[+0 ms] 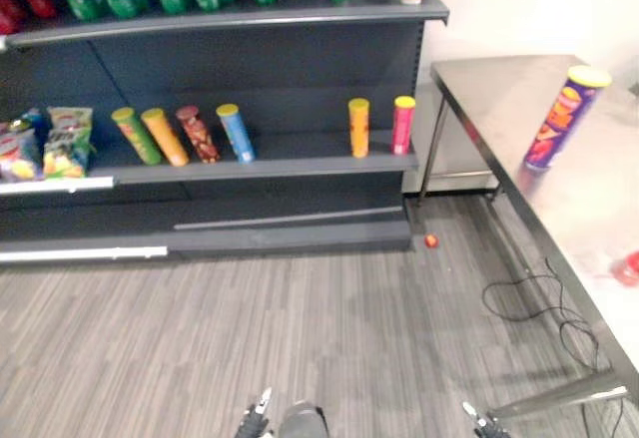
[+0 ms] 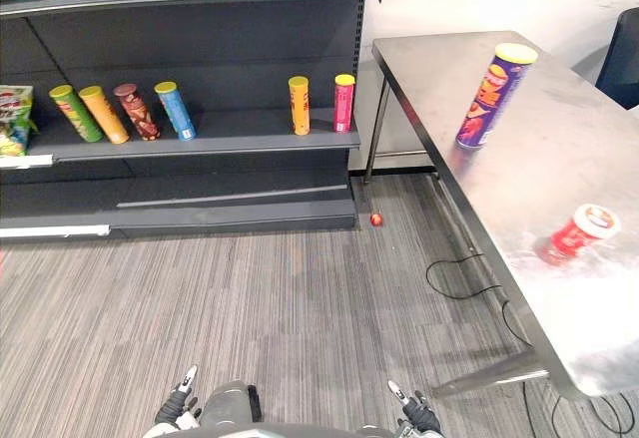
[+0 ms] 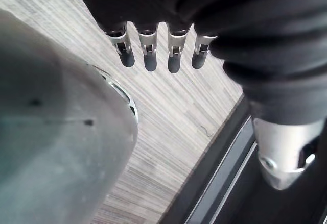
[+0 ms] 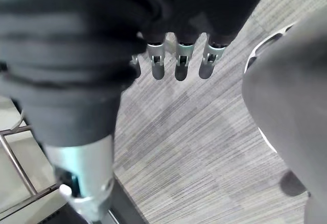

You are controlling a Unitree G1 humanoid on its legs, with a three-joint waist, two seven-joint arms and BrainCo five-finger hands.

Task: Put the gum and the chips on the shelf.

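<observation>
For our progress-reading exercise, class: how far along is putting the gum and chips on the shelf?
Done: nothing yet. The tall purple chips can with a yellow lid stands on the steel table, and the small red white-lidded gum tub stands upright there. In hand: nothing; the left hand and right hand hang low, open. Left: carry both to the dark shelf.

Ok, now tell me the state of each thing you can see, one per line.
Chips can: upright on the table, lid on, untouched.
Gum tub: on the table, white lid on, untouched.
Left hand: open, empty.
Right hand: open, empty.
</observation>
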